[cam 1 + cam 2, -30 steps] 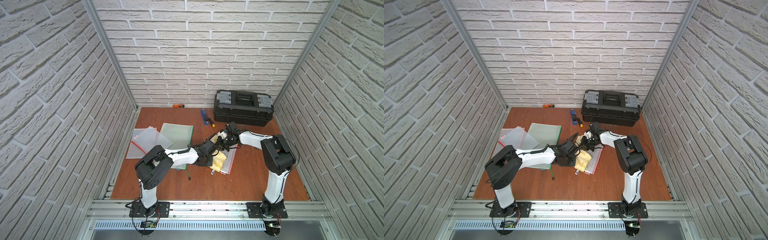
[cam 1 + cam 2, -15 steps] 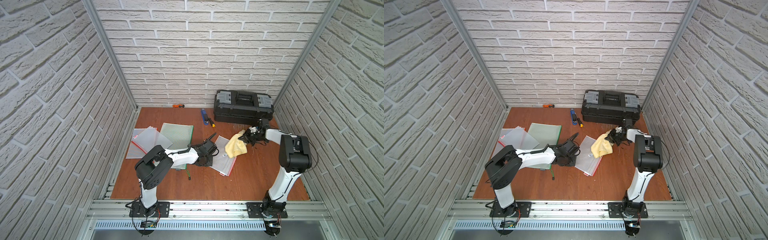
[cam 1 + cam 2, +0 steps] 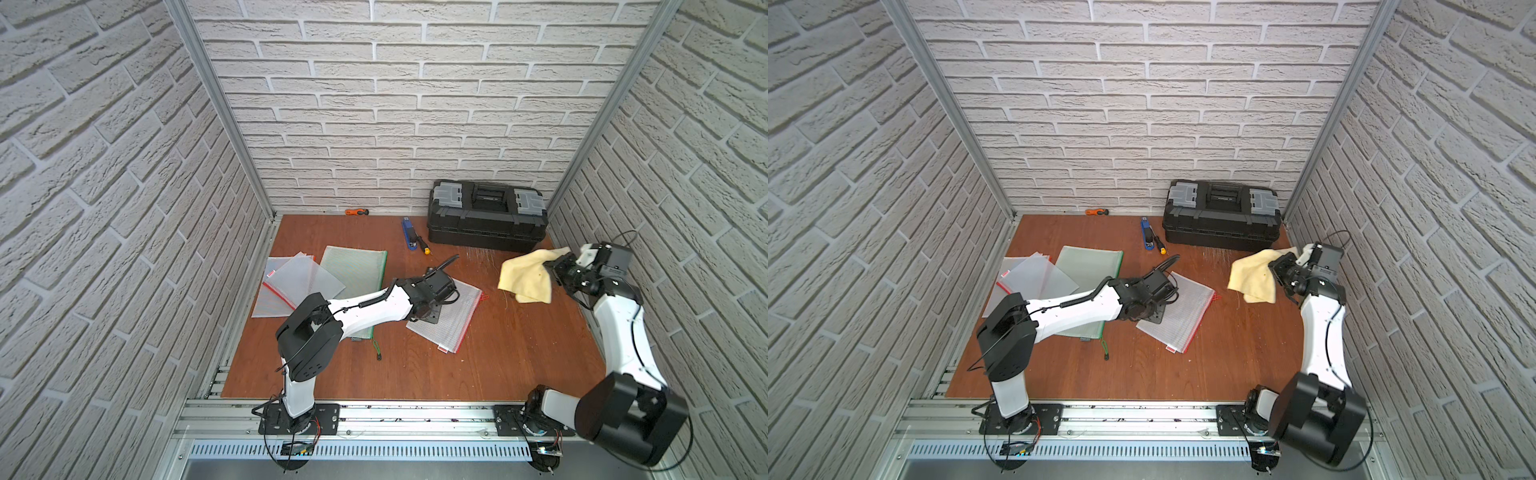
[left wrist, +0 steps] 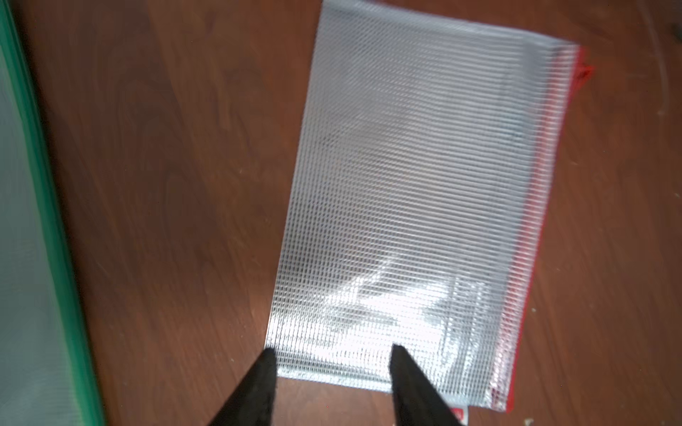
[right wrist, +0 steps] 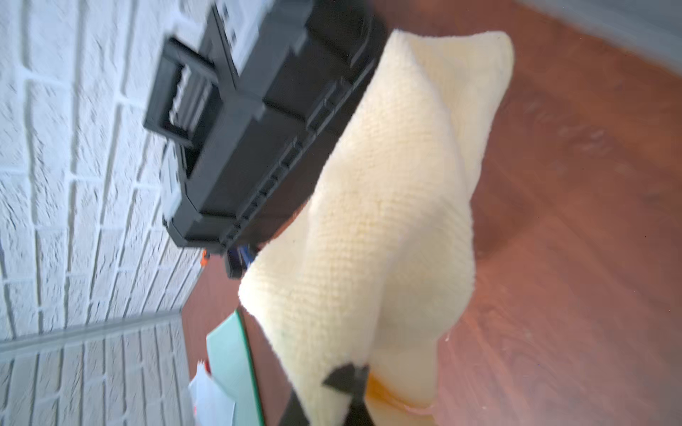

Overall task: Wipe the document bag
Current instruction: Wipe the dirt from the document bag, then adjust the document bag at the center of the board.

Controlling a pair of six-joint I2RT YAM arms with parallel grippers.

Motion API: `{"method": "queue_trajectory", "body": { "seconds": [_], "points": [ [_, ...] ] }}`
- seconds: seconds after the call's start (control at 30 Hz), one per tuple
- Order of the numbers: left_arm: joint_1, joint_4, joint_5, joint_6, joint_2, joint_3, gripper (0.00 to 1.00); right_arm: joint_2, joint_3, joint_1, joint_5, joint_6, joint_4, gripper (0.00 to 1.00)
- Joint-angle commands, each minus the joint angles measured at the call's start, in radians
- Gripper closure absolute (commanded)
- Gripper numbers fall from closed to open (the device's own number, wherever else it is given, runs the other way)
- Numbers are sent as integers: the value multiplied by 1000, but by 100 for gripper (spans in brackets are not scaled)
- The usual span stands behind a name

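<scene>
The cloth (image 3: pixel 524 277), pinched by the right gripper (image 5: pixel 347 378), is best swept flat across the document bag (image 3: pixel 451 311), above which hovers the spread-jawed left gripper (image 4: pixel 334 352)

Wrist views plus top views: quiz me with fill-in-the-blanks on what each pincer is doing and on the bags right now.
1. The right pincer is ____ on the pale yellow terry cloth.
2. The left pincer stands ____ at a short edge of the clear mesh document bag.
3. That document bag's zipper edge is ____.
4. The larger mesh pouch lying beside it has a ____ edge.

Missing words: shut; open; red; green.
</scene>
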Motion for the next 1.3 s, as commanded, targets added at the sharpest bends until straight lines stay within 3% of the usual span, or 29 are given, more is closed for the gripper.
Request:
{"method": "queue_trajectory", "body": {
  "seconds": [0.0, 0.1, 0.23, 0.6, 0.87, 1.27],
  "points": [
    [-35, -109, -51, 81, 63, 113, 36, -94, 7, -14, 168, -15, -86, 98],
    [-52, -150, -17, 99, 158, 226, 34, -92, 20, -26, 166, -30, -123, 98],
    [-74, -214, 9, 97, 299, 394, 25, -66, -17, -34, 47, 16, -91, 98],
    [-125, -301, -20, 81, 569, 729, 25, -75, -85, -36, -67, 33, -13, 98],
    [-129, -337, -55, 81, 643, 785, 28, -82, -91, -36, -83, 21, -17, 98],
    [-116, -310, -64, 96, 683, 786, 55, -106, -116, -37, -101, 3, -26, 98]
  ]
}}
